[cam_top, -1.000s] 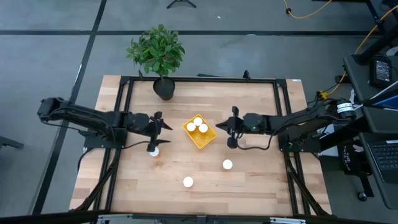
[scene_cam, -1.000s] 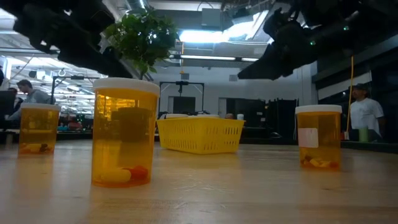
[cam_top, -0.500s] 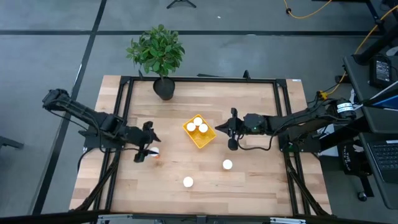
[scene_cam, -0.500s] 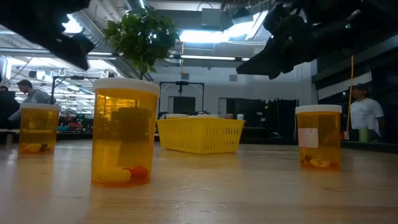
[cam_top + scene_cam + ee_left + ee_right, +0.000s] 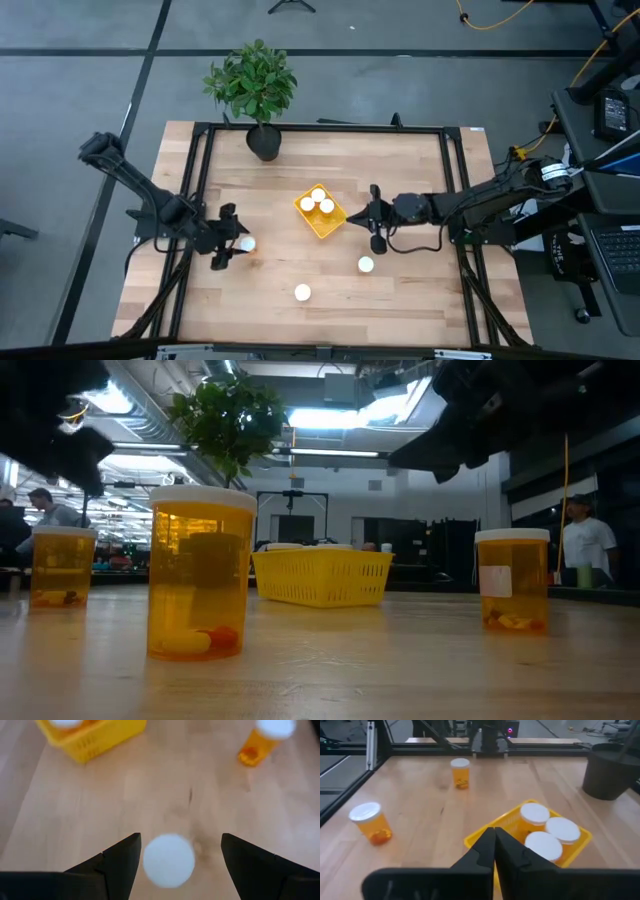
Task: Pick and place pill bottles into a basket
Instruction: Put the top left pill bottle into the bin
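Note:
The yellow basket [image 5: 321, 214] sits mid-table and holds three pill bottles [image 5: 544, 845]. Three more bottles stand upright on the wood: one at the left [image 5: 246, 243], one near the front [image 5: 302, 292], one right of it [image 5: 366, 264]. My left gripper [image 5: 180, 840] is open and hangs above the left bottle, whose white cap [image 5: 169, 860] shows between the fingers, apart from both. In the low view this gripper [image 5: 60, 440] is above that bottle [image 5: 62, 565]. My right gripper [image 5: 495, 837] is shut and empty, in the air just right of the basket [image 5: 375, 218].
A black pot with a green plant [image 5: 262, 140] stands at the table's far edge. A black metal frame [image 5: 200, 160] runs along the table's sides. Bare wood lies between the basket and the standing bottles. People show in the room beyond [image 5: 585, 545].
My left gripper has drawn back from beside the basket toward the table's left and near edges, ending over the left bottle. My right gripper has gone a little toward the near edge. No bottle has moved.

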You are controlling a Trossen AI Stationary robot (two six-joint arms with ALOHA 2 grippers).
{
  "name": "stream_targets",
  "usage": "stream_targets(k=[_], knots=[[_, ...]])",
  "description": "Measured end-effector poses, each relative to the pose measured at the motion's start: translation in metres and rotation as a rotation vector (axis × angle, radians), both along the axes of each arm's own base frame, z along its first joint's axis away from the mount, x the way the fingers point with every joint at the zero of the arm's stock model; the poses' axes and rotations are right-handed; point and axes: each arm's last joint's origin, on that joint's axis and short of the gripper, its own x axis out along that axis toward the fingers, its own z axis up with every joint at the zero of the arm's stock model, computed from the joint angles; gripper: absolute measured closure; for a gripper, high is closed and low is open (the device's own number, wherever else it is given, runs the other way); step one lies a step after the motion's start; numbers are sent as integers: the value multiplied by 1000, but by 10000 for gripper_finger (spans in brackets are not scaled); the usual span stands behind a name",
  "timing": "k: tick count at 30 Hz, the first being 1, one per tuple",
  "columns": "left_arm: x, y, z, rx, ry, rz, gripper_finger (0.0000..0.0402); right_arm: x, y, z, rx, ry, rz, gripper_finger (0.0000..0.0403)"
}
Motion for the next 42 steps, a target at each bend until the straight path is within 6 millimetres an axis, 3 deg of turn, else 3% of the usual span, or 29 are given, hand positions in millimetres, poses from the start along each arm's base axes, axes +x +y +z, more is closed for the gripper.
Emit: stream_targets(k=[4,14,30,42], knots=[[-7,-1,-17,8,20,58,132,0,4,0,-1,-5,16,399],[-14,-3,-35,-10,-3,112,132,0,5,1,13,-13,12,390],[-3,-17,-54,77,59,49,132,0,5,1,24,-7,9,391],[1,-18,-56,97,23,83,132,0,5,1,35,-6,7,389]])
